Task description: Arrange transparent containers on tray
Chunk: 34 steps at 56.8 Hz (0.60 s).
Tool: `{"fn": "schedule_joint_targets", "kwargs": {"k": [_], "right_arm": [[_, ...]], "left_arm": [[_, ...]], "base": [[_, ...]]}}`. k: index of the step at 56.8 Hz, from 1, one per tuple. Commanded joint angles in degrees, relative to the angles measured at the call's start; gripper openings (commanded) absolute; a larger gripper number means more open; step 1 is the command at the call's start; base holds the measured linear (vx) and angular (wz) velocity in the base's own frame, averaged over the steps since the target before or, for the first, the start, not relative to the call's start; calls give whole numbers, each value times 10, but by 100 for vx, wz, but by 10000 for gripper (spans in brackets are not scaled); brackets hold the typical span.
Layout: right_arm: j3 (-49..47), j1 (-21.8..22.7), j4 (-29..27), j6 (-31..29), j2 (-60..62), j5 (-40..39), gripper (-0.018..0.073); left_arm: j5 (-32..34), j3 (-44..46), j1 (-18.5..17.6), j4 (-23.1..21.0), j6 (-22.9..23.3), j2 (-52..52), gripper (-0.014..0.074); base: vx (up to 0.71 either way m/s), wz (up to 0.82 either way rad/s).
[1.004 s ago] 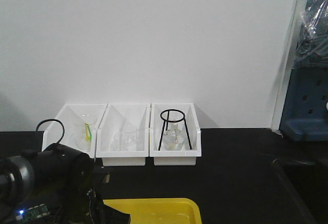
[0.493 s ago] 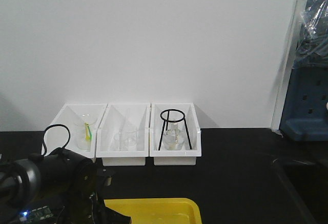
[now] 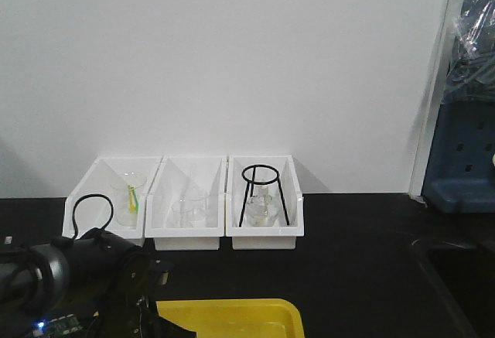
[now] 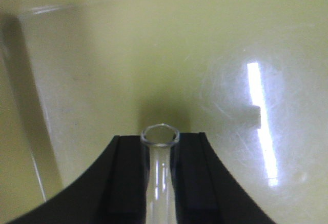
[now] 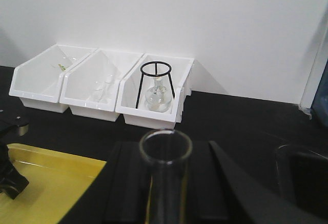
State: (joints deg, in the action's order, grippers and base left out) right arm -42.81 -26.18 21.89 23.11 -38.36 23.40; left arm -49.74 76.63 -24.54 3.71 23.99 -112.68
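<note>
my left pincer (image 4: 160, 141) grips a test tube (image 4: 160, 188) low over the tray (image 4: 118, 55) corner; i'd lay it flat, release gently, leaving room for the second test tube (image 5: 165, 193) clamped in my right pincer (image 5: 165, 155).

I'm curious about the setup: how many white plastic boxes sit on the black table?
3 opaque white rectangular plastic bins, side by side against the wall: left bin, middle bin, right bin. Others could sit outside the view.
</note>
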Motion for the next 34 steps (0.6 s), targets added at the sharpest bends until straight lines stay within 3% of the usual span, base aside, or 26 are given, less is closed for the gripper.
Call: {"fn": "schedule_joint_targets", "kwargs": {"k": [1,17,34], "right_arm": [[-16,-1,9,-1,1,-44,-9],[-16,-1,9,-1,1,-44,-9],[-16,-1,9,-1,1,-44,-9]], "left_arm": [[12,17,-1,4,7,29,153],[11,17,-1,10,6,29,362],[-2,17,-1,70,6,44,402]], "base": [[0,0],[0,0],[0,0]]}}
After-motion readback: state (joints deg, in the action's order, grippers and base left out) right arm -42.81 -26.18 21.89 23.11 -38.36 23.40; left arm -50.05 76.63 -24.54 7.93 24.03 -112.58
